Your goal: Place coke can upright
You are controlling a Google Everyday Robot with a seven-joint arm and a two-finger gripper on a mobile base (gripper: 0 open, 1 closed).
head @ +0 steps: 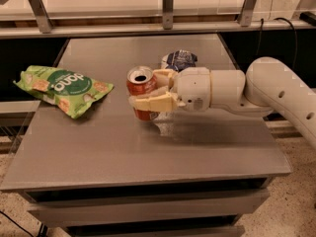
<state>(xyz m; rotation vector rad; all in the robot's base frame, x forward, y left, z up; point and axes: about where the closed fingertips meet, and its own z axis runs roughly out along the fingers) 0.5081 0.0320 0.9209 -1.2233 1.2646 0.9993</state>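
So, we've got the grey desk [98, 157] filling most of the frame. The white arm [276, 90] reaches in from the right edge, running low and nearly level over the top toward the middle. A green chip bag [64, 88] lies at the left, well apart from the action. A blue-and-white snack bag [180, 59] sits just behind the wrist, upper centre.

The gripper [148, 89] is dead centre and turned sideways, clamped on the coke can [139, 85] from front and back around mid-body. The can is roughly upright with its opening on top, low over the desk. We can't tell whether its base touches.

Our guess on handling: the tab looks opened, so it's probably light, with thin aluminium walls that dent under a hard squeeze and slick sides. The mid-body hold looks right to us, since it leaves the base free to land flat. We'd expect it to tip if released while leaning.
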